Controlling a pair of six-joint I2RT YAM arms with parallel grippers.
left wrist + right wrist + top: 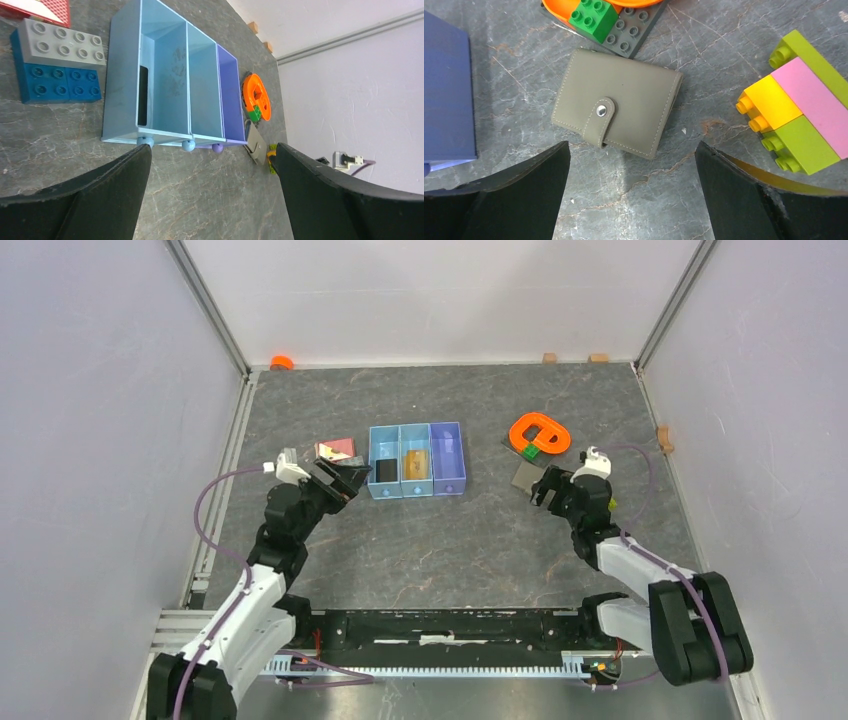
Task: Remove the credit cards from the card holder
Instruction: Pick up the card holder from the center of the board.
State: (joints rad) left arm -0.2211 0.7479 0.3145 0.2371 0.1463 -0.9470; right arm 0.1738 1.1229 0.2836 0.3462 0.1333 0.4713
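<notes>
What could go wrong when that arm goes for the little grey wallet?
1. The card holder lies flat and shut, with its strap snapped down. The open right gripper above it might only push it along rather than lift it or pop the snap.
2. The green brick and the coloured brick stack sit close by, so the wide-open jaws could knock them.
3. No cards show from outside, so they may sit snugly and be hard to pull out.
</notes>
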